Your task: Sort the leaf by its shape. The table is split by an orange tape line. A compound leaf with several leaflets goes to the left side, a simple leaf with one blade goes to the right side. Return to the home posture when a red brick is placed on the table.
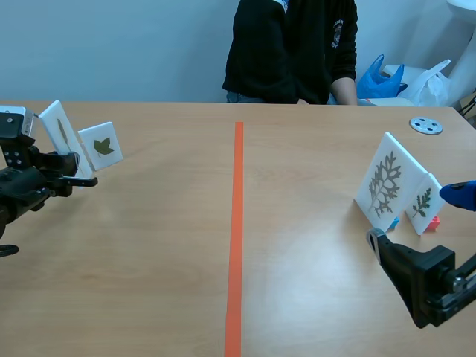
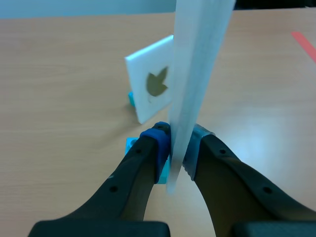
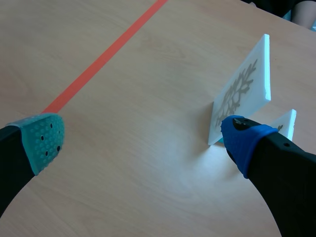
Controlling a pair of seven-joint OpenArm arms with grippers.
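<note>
- The white card with a narrow leaf (image 1: pixel 61 132) is standing upright at the far left of the table (image 1: pixel 163 260), well left of the orange tape line (image 1: pixel 237 223).
- The left gripper (image 2: pixel 177 148) is clamping this card near its lower edge.
- A smaller lobed-leaf card (image 1: pixel 100 145) is standing just right of it.
- Two branching-leaf cards, one large (image 1: pixel 387 182) and one small (image 1: pixel 422 202), are leaning together on the right side.
- The right gripper (image 3: pixel 143 140) is hovering near them, jaws wide, holding nothing.
</note>
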